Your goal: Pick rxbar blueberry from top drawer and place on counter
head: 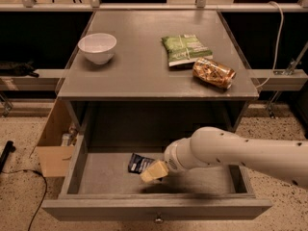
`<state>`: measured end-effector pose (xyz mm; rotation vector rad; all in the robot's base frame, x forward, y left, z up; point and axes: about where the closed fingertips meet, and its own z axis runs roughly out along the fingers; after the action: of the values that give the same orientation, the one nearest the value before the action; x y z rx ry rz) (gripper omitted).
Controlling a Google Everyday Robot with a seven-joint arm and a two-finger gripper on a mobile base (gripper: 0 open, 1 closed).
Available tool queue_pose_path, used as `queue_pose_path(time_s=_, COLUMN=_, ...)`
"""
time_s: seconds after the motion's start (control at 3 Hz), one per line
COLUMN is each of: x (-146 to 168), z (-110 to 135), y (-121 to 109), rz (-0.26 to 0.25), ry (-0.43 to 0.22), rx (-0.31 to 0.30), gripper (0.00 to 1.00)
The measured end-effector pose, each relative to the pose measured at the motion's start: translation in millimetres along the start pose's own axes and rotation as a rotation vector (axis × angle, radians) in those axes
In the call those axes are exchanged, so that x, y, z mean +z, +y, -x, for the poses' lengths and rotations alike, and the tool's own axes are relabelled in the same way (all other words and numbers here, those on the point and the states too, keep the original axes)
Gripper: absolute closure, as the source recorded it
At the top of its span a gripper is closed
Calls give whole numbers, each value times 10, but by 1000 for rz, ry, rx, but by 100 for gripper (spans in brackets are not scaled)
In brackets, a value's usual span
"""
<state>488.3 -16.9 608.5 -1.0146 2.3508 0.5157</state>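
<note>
Camera view: gripper (154,171) down inside the open top drawer (144,210), just beside the rxbar blueberry (138,162).
Counter (144,76) holds 3 items: green snack bag (185,49) at back right, white bowl (97,47) at back left, orange-brown packet (213,72) touching the bag's near corner. 1 white arm (240,150) reaches in from the right. Gripper tip sits at the bar's right edge, contact unclear; can't tell if it's open or closed. Bar lies flat on the drawer floor, left of centre.

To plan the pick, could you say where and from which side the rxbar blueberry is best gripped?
Probably from above, across its narrow width: the rxbar blueberry lies flat on the top drawer floor, gripper close beside it.
</note>
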Motion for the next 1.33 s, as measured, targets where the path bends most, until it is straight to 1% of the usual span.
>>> queue_pose_path(time_s=0.33, x=16, z=-63, y=-16, rz=-46, ry=-10, rx=-9, gripper=0)
queue_pose_path(time_s=0.67, x=19, z=-111, y=-18, rz=-70, ry=-13, rx=-15, gripper=0)
queue_pose_path(time_s=1.0, x=187, z=-25, y=297, rz=-81, ry=-1, rx=-118, gripper=0)
queue_pose_path(time_s=1.33, x=236, z=-41, y=284, rz=-79, ry=8, rx=-119, gripper=0)
